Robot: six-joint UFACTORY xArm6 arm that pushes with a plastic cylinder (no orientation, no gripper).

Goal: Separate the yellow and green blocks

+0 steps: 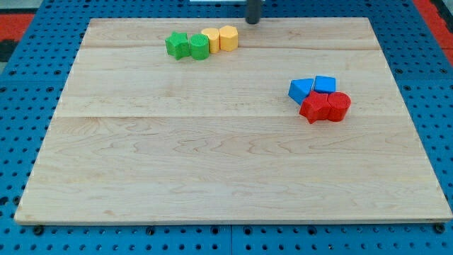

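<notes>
You see only my tip above the yellow blocks; the rod's upper part is cropped off.

Four blocks are sitting in a touching row near the tabletop's top edge. My tip is hovering just right of them. Another cluster is lying well apart, rightward.

The tip is seen at the board's 12 o'clock edge, just beside the yellow blocks. At 11 o'clock the way is barred by one touching row: green star, green cylinder, then the yellows. At 3 o'clock a tight cluster of blue blocks and red blocks stands. Between the groups, and from 4 to 9 o'clock, open wood is left.
</notes>
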